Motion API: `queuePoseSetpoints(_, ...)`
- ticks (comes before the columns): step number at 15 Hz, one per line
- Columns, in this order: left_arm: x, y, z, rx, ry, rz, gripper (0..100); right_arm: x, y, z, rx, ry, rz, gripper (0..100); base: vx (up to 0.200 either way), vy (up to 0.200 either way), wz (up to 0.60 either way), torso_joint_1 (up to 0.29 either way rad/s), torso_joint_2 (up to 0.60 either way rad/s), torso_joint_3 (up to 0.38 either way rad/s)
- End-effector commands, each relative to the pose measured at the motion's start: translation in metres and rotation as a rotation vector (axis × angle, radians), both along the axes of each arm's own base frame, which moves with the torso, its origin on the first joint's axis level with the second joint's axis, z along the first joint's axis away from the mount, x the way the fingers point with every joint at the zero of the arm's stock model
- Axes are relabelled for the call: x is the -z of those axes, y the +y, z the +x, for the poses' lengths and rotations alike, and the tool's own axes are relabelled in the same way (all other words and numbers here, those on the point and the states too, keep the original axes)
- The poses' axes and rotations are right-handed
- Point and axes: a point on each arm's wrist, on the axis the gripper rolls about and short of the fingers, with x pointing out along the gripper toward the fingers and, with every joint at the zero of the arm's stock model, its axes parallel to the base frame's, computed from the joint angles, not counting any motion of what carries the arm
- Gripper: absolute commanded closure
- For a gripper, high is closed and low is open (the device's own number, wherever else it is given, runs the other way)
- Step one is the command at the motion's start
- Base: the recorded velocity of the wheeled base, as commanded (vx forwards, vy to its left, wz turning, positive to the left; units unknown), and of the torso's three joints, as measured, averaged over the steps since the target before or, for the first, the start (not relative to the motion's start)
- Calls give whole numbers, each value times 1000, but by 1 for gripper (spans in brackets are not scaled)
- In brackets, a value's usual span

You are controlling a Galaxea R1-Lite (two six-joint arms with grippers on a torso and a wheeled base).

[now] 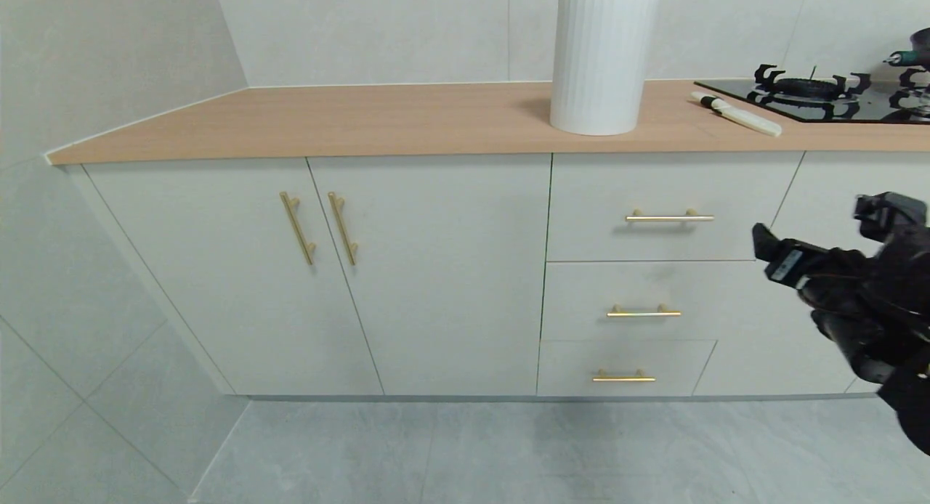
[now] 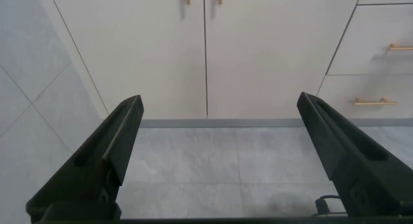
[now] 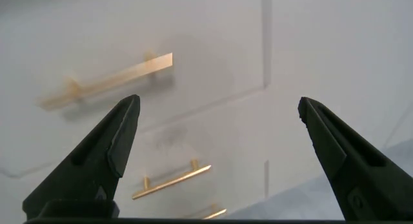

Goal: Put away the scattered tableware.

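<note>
A white-handled utensil (image 1: 735,113) lies on the wooden countertop (image 1: 363,119) beside the hob. To its left stands a tall white ribbed container (image 1: 601,59). My right gripper (image 1: 821,228) hangs open in front of the drawer stack, level with the top drawer, nothing between its fingers. In the right wrist view the right gripper (image 3: 218,108) faces the top drawer's gold handle (image 3: 110,82) and the second drawer's handle (image 3: 171,180). My left gripper (image 2: 219,101) is open and empty, low above the floor, facing the double cabinet doors (image 2: 206,50).
A black gas hob (image 1: 821,94) sits at the counter's right end. Under the counter are two doors with gold handles (image 1: 320,228) and three drawers (image 1: 654,213). Grey tiled floor (image 1: 465,453) lies in front, with a wall on the left.
</note>
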Motion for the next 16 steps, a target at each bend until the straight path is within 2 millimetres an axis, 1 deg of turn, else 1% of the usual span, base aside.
queuePoseSetpoints(1,0,0,0,-2,0,0,0,-37,-19,-120,49,-156,-73,0,0,0,0,0,0,0)
queuePoseSetpoints(2,0,0,0,-2,0,0,0,-35,-24,-148,73,-169,-119,0,0,0,0,0,0,0)
queuePoseSetpoints(3,0,0,0,0,0,0,0,-35,-29,-171,105,-188,-156,0,0,0,0,0,0,0)
queuePoseSetpoints(4,0,0,0,0,0,0,0,-37,-32,-189,127,-204,-177,0,0,0,0,0,0,0)
queuePoseSetpoints(5,0,0,0,-2,1,0,0,-37,-35,-216,139,-219,-204,0,0,0,0,0,0,0)
queuePoseSetpoints(6,0,0,0,0,0,0,0,-35,-38,-239,150,-214,-246,0,0,0,0,0,0,0)
queuePoseSetpoints(8,0,0,0,0,0,0,0,-28,-41,-274,159,-189,-289,0,0,0,0,0,0,0)
queuePoseSetpoints(9,0,0,0,0,0,0,0,-22,-44,-303,155,-167,-293,0,0,0,0,0,0,0)
queuePoseSetpoints(10,0,0,0,-2,0,0,0,-14,-46,-323,152,-149,-296,0,0,0,0,0,0,0)
queuePoseSetpoints(11,0,0,0,-2,0,0,0,-11,-47,-326,156,-119,-287,0,0,0,0,0,0,0)
queuePoseSetpoints(13,0,0,0,0,0,0,0,-13,-48,-326,230,-153,-239,0,0,0,0,0,0,0)
queuePoseSetpoints(14,0,0,0,0,1,0,0,-8,-48,-325,271,-131,-236,0,0,0,0,0,0,0)
queuePoseSetpoints(15,0,0,0,0,0,0,0,-2,-44,-330,342,-130,-245,0,0,0,0,0,0,0)
queuePoseSetpoints(16,0,0,0,0,0,0,0,9,-42,-329,364,-88,-252,0,0,0,0,0,0,0)
